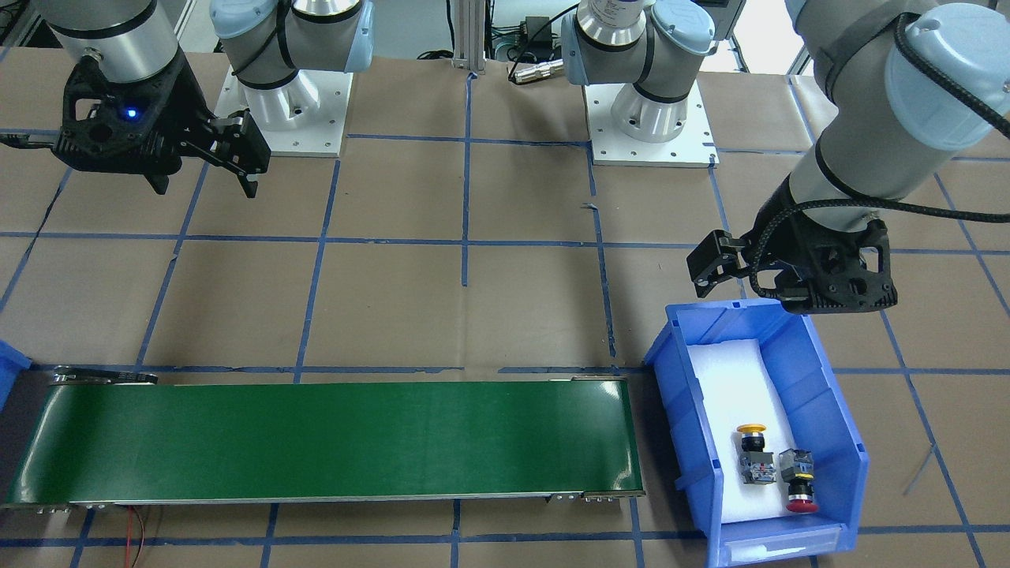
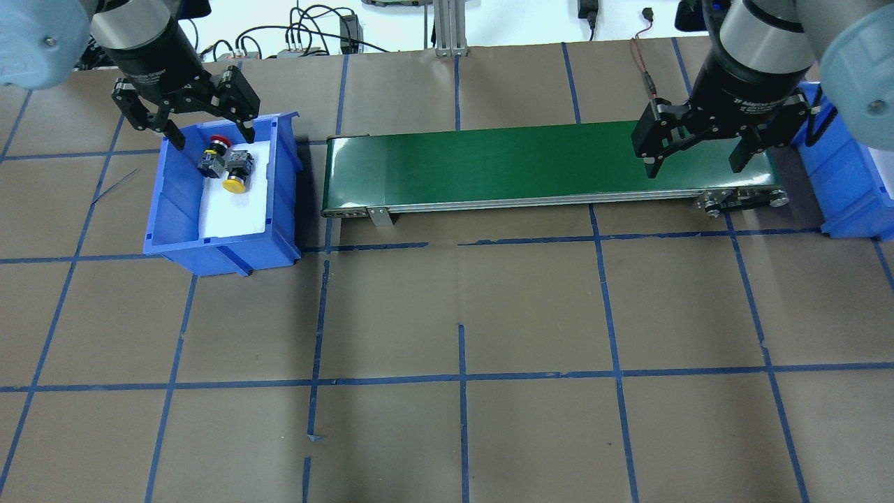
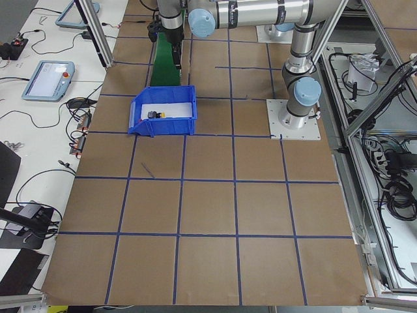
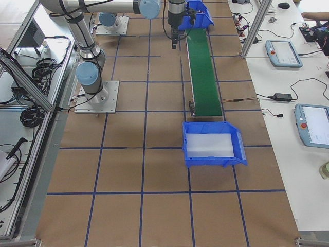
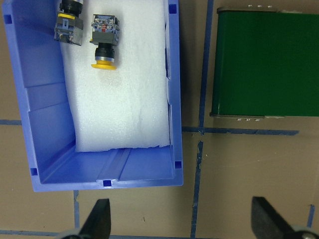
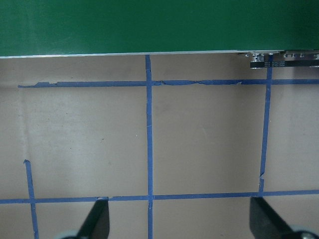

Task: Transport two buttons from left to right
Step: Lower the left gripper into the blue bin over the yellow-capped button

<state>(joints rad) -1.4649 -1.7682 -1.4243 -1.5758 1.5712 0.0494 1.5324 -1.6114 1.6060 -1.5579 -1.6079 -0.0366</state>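
1. Brown paper marked with a grid of blue tape covers the worktop.
2. 2 buttons lie on their sides just beside each other: a yellow-capped button with its cap toward the robot's edge, and a red-capped button with its cap toward the far edge.
3. Both rest on a white foam liner, at the liner's end nearest the far edge.
4. That liner sits in a blue bin, which stands in the worktop's left half, close to the far edge.
5. Above the bin hangs the left gripper, its jaws spread wide, holding nothing and touching nothing.
6. Just beside the bin, a green conveyor belt runs along the far edge toward the right end of the worktop.
7. Over the worktop by the belt's right end hangs the right gripper, also spread wide and holding nothing.
8. Past that end of the belt stands a second blue bin, likewise lined with white foam, as the exterior right view shows.
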